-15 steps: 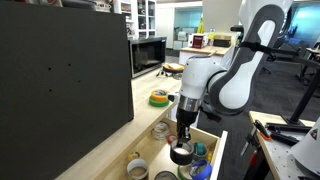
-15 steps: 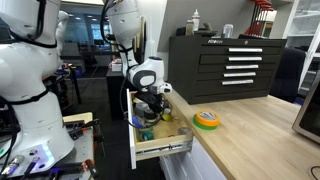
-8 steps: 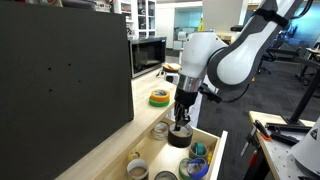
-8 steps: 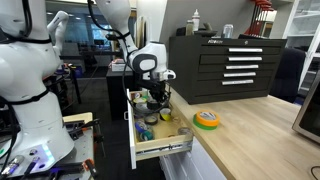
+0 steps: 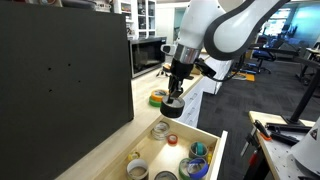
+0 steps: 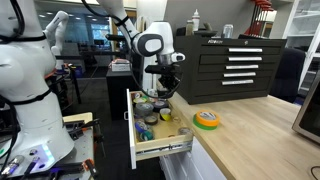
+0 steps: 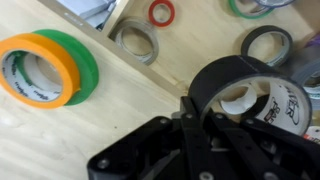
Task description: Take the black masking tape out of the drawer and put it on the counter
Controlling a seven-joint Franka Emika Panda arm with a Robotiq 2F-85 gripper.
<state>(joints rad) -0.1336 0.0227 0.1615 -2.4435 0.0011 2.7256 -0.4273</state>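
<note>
Judging progress, we call it roughly halfway. The small black ring-shaped masking tape roll (image 7: 245,88) is already out of the wide shallow white-fronted pull-out drawer (image 5: 217,152) and hangs in the air. The Robotiq gripper (image 7: 203,108) has its jaws pinched narrow on the roll's wall; in the wrist view one finger looks to sit inside the hollow, though we can't be sure.

In both exterior views the roll (image 5: 172,108) hangs close to the front edge of the long pale cream counter (image 5: 122,125), above the open drawer (image 6: 165,150). We can't tell if it has fully cleared that edge. An orange-and-green tape roll (image 5: 159,97) lies flat on the counter just beside that edge, near the carried roll but not touching it.

Left to do, as we judge: carry it inward over bare counter, lower, let go. A grey roll (image 7: 135,40) and a red roll (image 7: 160,12) sit in the drawer.

Writing: dark print on the black roll's white inner core, too blurred to read. No brand legible anywhere.
</note>
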